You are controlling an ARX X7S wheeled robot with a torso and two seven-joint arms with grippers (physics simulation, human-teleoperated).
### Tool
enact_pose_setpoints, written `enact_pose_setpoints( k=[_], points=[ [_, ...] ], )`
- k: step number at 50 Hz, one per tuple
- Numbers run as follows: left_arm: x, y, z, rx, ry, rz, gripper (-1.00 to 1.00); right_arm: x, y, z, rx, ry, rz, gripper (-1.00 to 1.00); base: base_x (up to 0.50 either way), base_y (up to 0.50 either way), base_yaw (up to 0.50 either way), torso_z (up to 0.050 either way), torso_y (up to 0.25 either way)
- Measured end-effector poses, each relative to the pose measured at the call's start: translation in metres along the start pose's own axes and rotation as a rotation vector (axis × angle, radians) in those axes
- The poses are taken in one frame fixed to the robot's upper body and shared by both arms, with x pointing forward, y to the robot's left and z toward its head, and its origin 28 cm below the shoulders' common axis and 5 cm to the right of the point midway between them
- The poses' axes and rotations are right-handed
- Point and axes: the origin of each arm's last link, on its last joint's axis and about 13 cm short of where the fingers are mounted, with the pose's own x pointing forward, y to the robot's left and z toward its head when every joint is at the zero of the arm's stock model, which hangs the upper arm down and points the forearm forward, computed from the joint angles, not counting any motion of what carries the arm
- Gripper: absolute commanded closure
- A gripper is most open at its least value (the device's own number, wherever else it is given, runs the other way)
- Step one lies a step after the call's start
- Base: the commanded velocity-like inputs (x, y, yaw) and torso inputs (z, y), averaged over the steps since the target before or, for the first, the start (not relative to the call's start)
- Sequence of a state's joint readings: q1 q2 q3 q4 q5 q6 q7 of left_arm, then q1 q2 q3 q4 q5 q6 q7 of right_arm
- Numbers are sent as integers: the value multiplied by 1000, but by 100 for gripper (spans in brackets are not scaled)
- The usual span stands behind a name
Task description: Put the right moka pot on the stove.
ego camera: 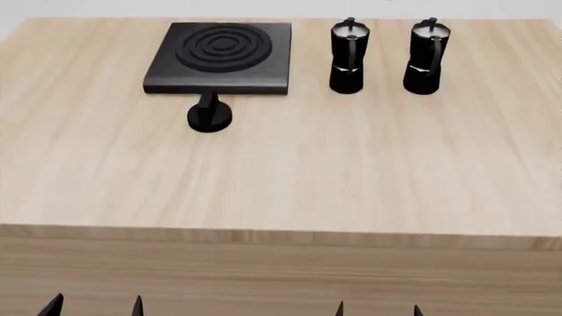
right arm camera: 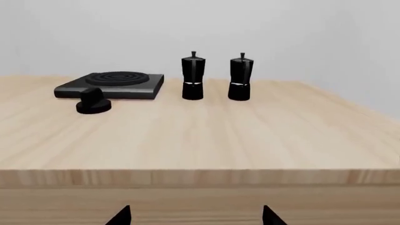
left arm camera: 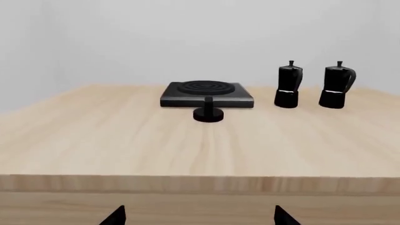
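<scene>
A pale wooden table (ego camera: 290, 171) before a plain wall (right arm camera: 300, 33).
The light-grained tabletop ends in a straight front edge; behind it the wall is bare, whitish-grey and evenly, softly lit.

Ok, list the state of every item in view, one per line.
right moka pot: upright on the table, lid shut, not held.
left moka pot: upright, lid shut.
stove: burner bare.
knob: on the table before the stove.
left pincer: open, empty.
right pincer: open, empty.
</scene>
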State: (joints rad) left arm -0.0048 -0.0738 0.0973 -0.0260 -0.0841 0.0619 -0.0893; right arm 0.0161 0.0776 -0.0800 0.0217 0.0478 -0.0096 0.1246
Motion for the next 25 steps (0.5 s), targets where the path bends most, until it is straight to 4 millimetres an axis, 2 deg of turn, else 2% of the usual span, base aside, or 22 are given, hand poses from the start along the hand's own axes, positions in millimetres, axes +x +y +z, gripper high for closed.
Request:
enact_pose_setpoints(
  k=[25],
  points=[
    [-1,-1,0,-10,-22,-16,-100,1,0,0,-3,17,-4,-100,0,0,0,50,0]
  ],
)
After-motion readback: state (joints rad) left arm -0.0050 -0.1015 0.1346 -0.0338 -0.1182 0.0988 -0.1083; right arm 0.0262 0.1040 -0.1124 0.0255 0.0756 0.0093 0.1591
